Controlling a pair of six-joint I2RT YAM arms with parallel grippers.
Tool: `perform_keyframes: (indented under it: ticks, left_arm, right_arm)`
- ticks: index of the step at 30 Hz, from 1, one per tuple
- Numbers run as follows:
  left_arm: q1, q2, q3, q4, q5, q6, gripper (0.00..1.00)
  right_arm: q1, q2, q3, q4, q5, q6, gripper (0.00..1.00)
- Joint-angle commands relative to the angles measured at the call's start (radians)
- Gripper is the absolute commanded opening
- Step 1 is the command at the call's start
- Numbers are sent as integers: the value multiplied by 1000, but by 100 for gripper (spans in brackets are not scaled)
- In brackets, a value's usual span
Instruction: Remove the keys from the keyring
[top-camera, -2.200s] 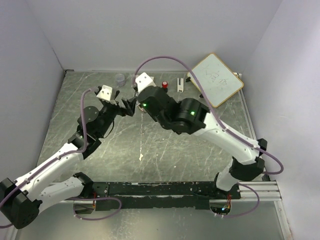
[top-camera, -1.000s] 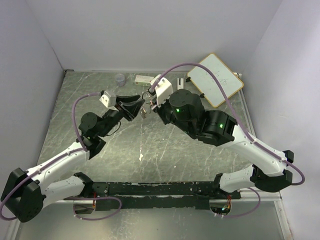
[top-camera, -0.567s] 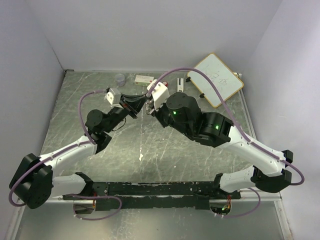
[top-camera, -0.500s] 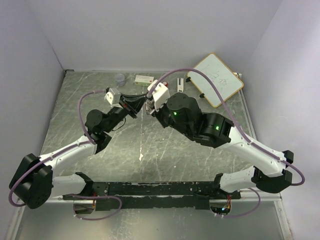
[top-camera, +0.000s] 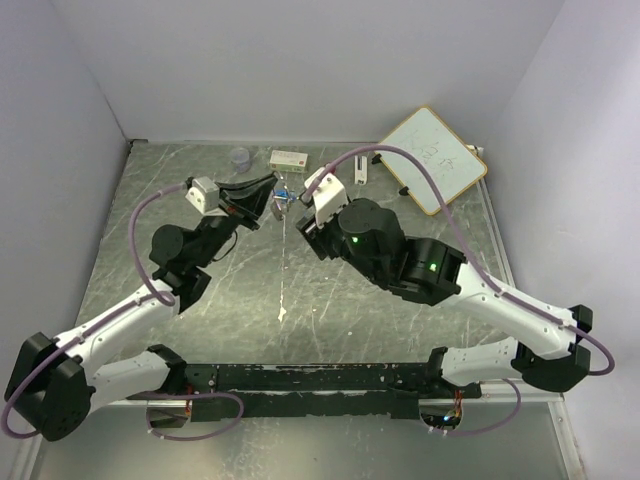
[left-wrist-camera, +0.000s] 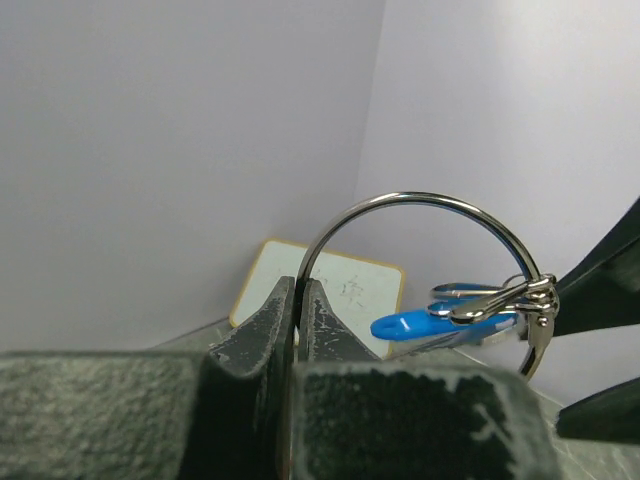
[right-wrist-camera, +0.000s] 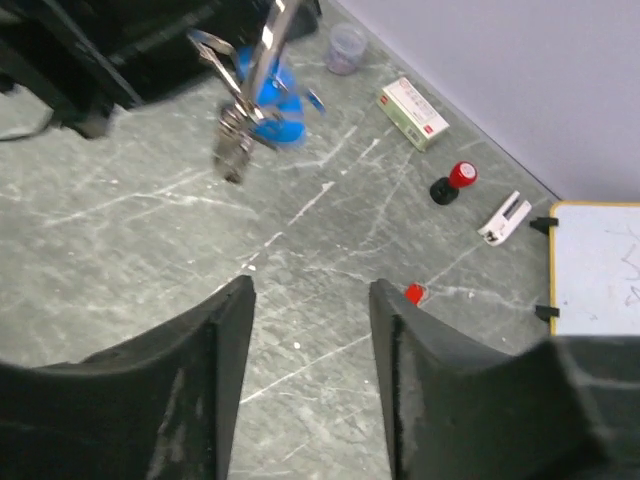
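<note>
Silver wire keyring (left-wrist-camera: 415, 196): held up off the surface (right-wrist-camera: 150, 230), in the air between the two arms. The wire loop stands upright in the left wrist view, its lower left part running down into the left gripper (left-wrist-camera: 297, 300).

Left gripper: jaws pressed together, pinching the ring's wire between their tips. The rest of the loop rises free above and to the right of them.

Blue-headed key (left-wrist-camera: 420, 322): on the ring, hanging at its lower right side, head pointing back towards the left jaws. Beside it, on the same part of the loop, a cluster of small silver metal pieces (left-wrist-camera: 535, 292).

Right gripper (right-wrist-camera: 312, 300): jaws spread, holding nothing. In the right wrist view the ring and blue key hang beyond the left fingertip, apart from both fingers. In the top view this gripper sits just beside the ring, on its right.

Red-headed key (right-wrist-camera: 415, 293): lying on the surface, off the ring, just beyond the right finger in the right wrist view; blade too small to make out.

Other items, far part of the surface:
- clear cup (right-wrist-camera: 347, 47)
- small white box with red markings (right-wrist-camera: 413, 113)
- black object with a red top (right-wrist-camera: 452, 182)
- small white clip-like piece (right-wrist-camera: 503, 217)
- whiteboard (right-wrist-camera: 600, 260), at the right.
</note>
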Motion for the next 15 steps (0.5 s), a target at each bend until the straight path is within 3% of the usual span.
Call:
perform_keyframes:
  ticks: [1, 3, 5, 10, 15]
  left_arm:
    - [7, -55, 12, -8, -29, 49, 7]
    - [6, -72, 11, -23, -22, 59, 7]
    - [6, -87, 8, -36, -24, 71, 7]
    - [5, -112, 73, -251, -33, 158, 7]
    - [5, -138, 93, -431, -130, 272, 7]
  right_arm:
    - [6, 21, -56, 88, 101, -9, 57]
    - [5, 33, -72, 126, 119, -19, 66]
    - [5, 36, -87, 161, 137, -31, 67]
    - [6, -21, -169, 285, 176, -48, 65]
    - [5, -119, -231, 398, 106, -48, 58]
